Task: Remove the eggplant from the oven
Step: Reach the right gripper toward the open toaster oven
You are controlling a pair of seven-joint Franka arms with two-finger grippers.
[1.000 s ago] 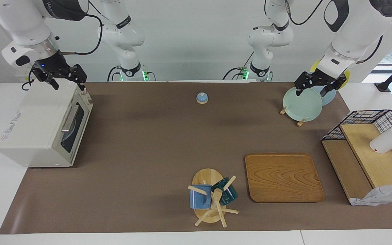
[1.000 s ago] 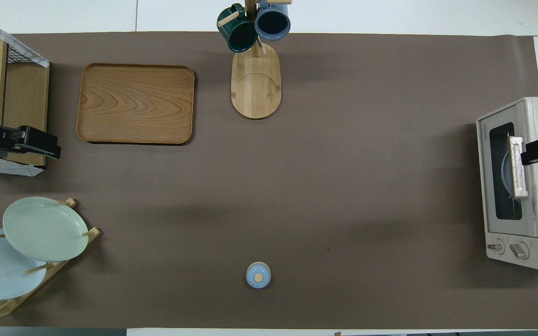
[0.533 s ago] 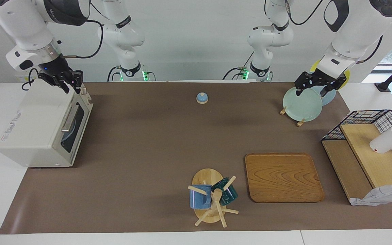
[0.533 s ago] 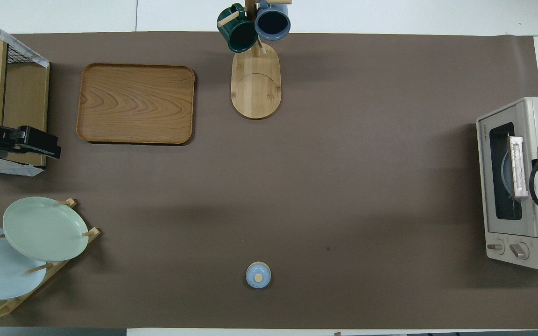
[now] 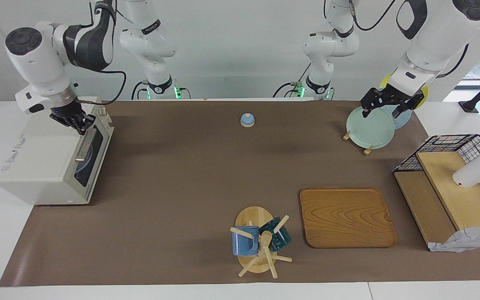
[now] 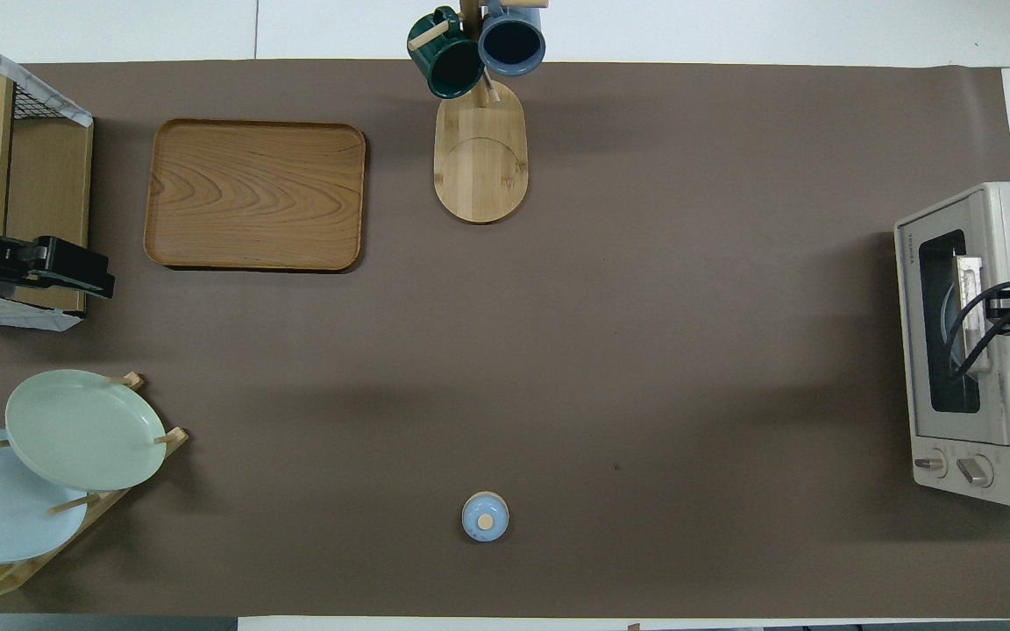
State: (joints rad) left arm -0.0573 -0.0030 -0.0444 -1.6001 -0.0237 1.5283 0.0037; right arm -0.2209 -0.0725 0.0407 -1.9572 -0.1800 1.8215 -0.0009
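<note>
Right gripper [image 5: 82, 127] lowered, fingers now together, at oven [image 5: 44, 160] handle.

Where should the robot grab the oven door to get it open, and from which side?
By the metal bar handle along the door's top edge. It stands off the dark glass, so fingers can probably hook it from above. The right gripper, shut, sits over the oven top near that edge.

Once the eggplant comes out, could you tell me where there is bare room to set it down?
In front of the oven, bare mat runs to the mug rack and bell. The wooden tray is empty. Plates and shelf crowd the left arm's end.
</note>
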